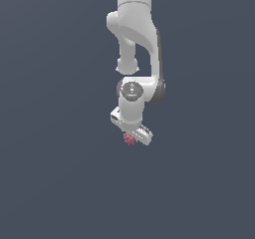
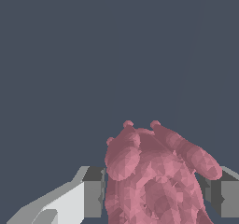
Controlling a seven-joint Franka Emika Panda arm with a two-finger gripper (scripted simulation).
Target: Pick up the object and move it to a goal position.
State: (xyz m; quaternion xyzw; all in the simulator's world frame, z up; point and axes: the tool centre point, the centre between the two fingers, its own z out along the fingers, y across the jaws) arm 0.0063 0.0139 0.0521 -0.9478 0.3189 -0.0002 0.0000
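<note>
The object (image 2: 149,181) is a pinkish-red, lumpy, toy-animal-like thing that fills the gap between my two fingers in the wrist view. My gripper (image 2: 154,197) is shut on it. One grey pad (image 2: 93,190) presses one side and the other pad (image 2: 223,197) presses the opposite side. In the exterior view the object (image 1: 129,139) is a tiny red spot just under the white hand, and the gripper (image 1: 131,137) points down around it. The fingers themselves are mostly hidden by the hand there.
The white arm (image 1: 134,34) comes down from the top centre of the exterior view. A plain dark grey-blue ground (image 1: 50,183) lies all around, with no other object or goal marker showing.
</note>
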